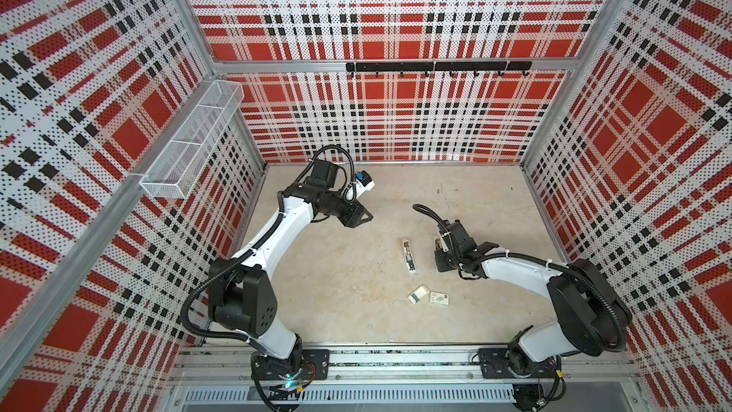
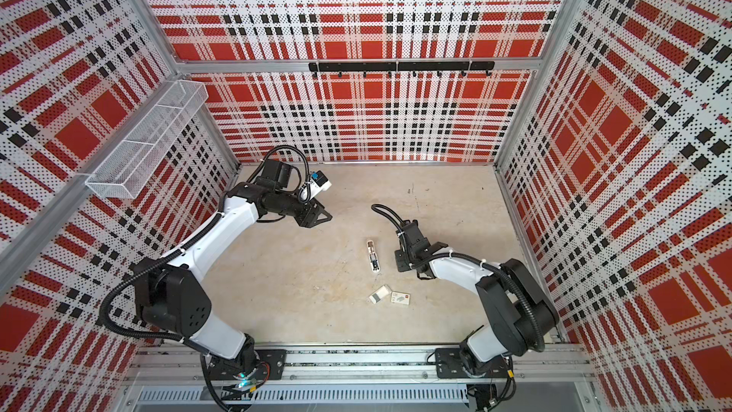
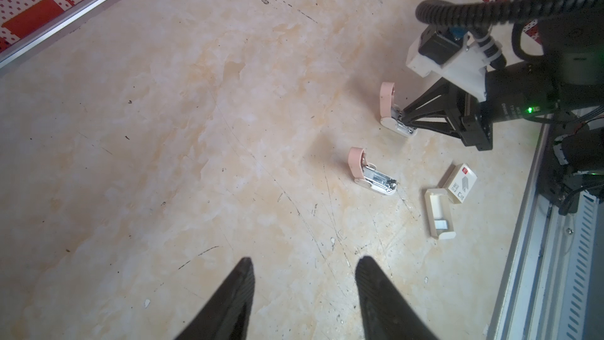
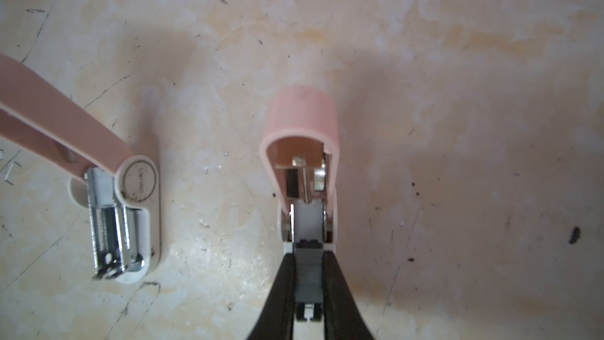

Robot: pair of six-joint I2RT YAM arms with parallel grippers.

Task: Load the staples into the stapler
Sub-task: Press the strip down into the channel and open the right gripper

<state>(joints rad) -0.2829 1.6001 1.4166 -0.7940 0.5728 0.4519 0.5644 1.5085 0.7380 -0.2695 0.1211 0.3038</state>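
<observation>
Loose stapler [image 4: 124, 210]: pink lid [image 4: 49, 116] cut off at picture edge. Other stapler [image 1: 435, 241] beside it mostly hidden under right gripper [image 4: 309, 256] in both top views; staples [image 4: 309, 276] sides covered by jaws.

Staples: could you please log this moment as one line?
right claw: opening at staples at open stapler | left claw: open, empty

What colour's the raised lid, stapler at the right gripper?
Pale pink. The stapler lid shows best in the right wrist view.

Tabletop [image 3: 163, 125]: looked matt, marbled beige, scuffed. Stapler nearer the right edge [image 4: 302, 116]: lid was matt pink plastic. Mid-tabletop stapler [image 4: 121, 217]: white plastic base; its magazine shone like chromed metal. Staples [image 4: 309, 273]: dull grey metal. Tray [image 3: 428, 210], sleeve [image 3: 461, 183]: white card. Left gripper [image 3: 305, 260]: matt black.
</observation>
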